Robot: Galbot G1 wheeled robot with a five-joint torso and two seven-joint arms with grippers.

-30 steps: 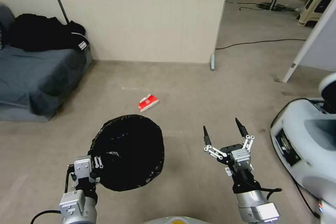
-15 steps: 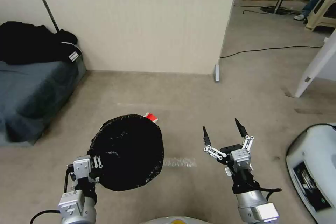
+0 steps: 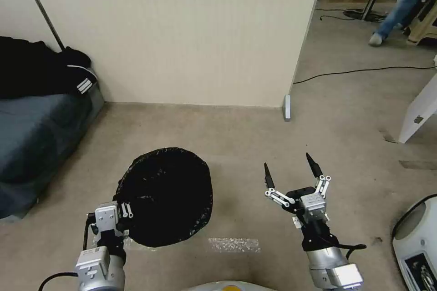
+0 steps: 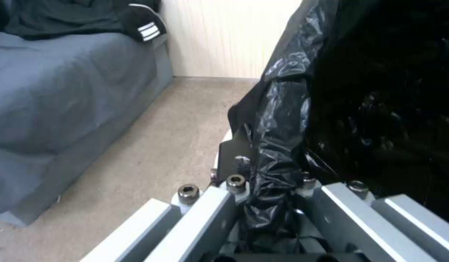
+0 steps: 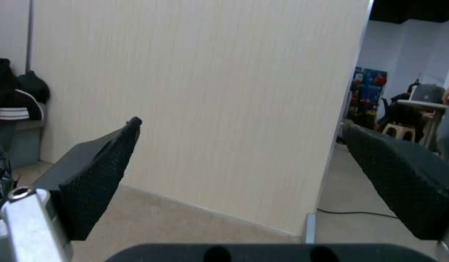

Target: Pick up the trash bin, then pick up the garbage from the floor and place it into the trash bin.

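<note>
The trash bin (image 3: 166, 195) hangs over the floor at lower left, its mouth lined with a black bag. My left gripper (image 3: 125, 211) is shut on the bin's near rim; in the left wrist view the bag liner (image 4: 275, 153) is pinched between the fingers (image 4: 234, 160). My right gripper (image 3: 290, 172) is held above the carpet to the bin's right, open and empty, its two black fingertips (image 5: 100, 174) spread wide. The garbage is hidden from view.
A beige partition wall (image 3: 182, 32) stands ahead, its end post (image 3: 287, 112) at right. A grey sofa (image 3: 32, 136) with black clothing is at left. A cable (image 3: 364, 72) crosses the floor beyond. A white machine (image 3: 416, 241) sits at lower right. A tape strip (image 3: 234, 244) lies on the carpet.
The whole view has shifted as the camera moved straight forward. The red-and-white carton has slipped behind the bin and out of sight. Both arms keep their pose.
</note>
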